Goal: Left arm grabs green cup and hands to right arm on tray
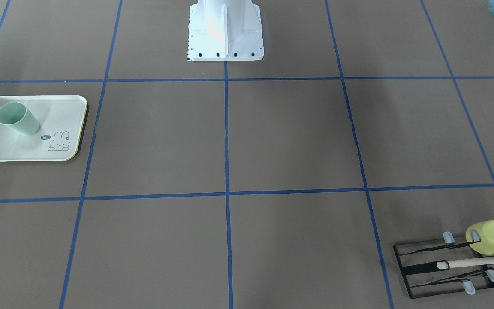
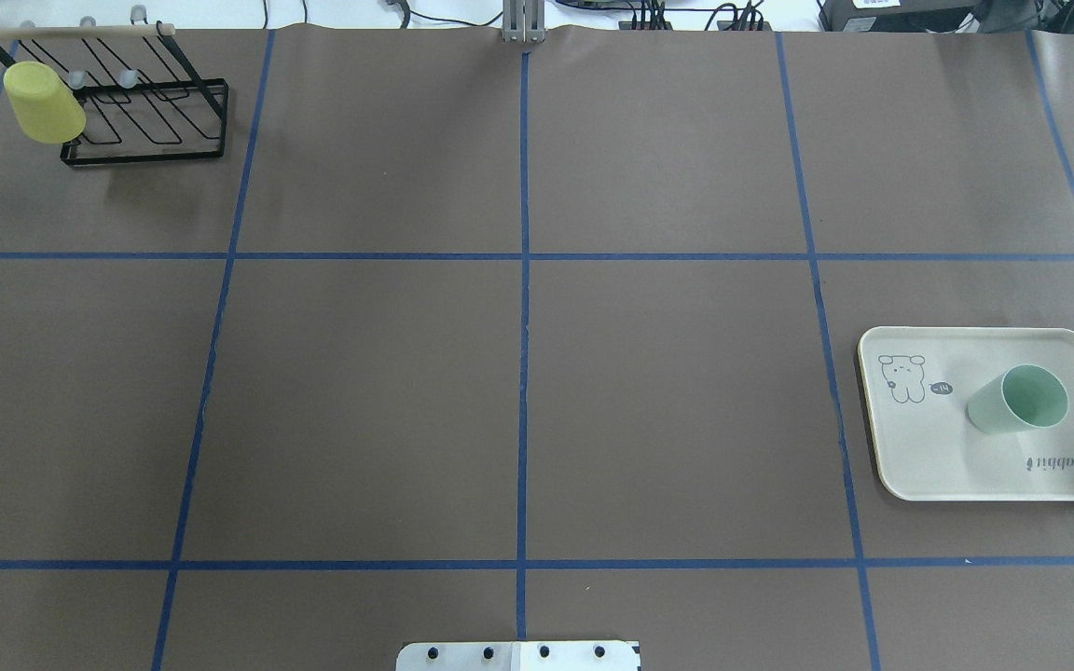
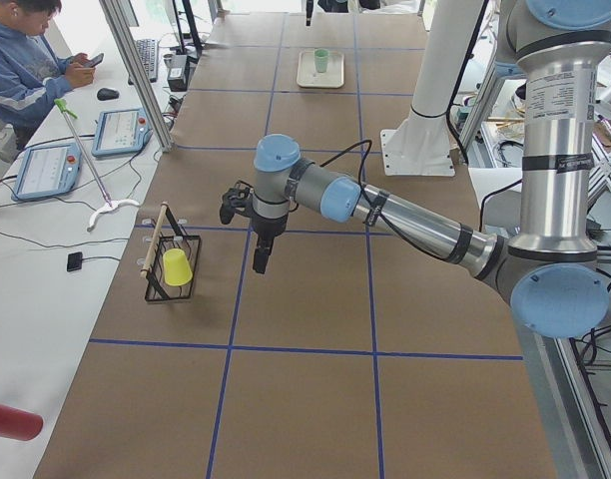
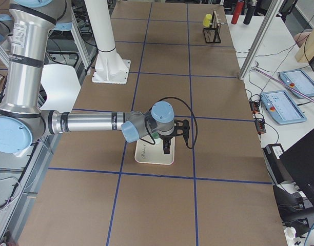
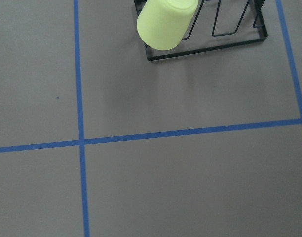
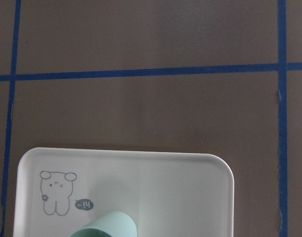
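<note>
The brown table (image 2: 518, 391), crossed by blue tape lines (image 2: 524, 308), shows in every view. A white base plate (image 1: 225, 38) sits at top centre of the front-facing view.

In the left side view the left arm (image 3: 405, 220) reaches from the right edge to mid-frame. Its wrist is above the table, right of the rack. In the right side view the right arm (image 4: 85, 123) stretches from the left edge to the centre, with its wrist over the tray.

The tray (image 2: 929, 457) lies flat at the right edge of the overhead view, below mid-height. It carries a rabbit drawing and "Rabbit" script.

The black wire rack (image 2: 173, 140), topped by a wooden rod, stands in the upper left corner of that view.

The green cup (image 2: 1012, 401) stands upright, mouth up, on the tray between the drawing and the script. Nothing touches it. In the right wrist view only part of it shows, at the bottom edge.

A yellow cup (image 2: 43, 102) hangs tilted, mouth down, on the rack's left end. It sits top centre in the left wrist view (image 5: 166, 22).

The left gripper (image 3: 261, 254) points down over bare table, and I cannot tell how its jaws stand. The right gripper (image 4: 167, 146) hangs over the tray, and its jaws cannot be made out either.
</note>
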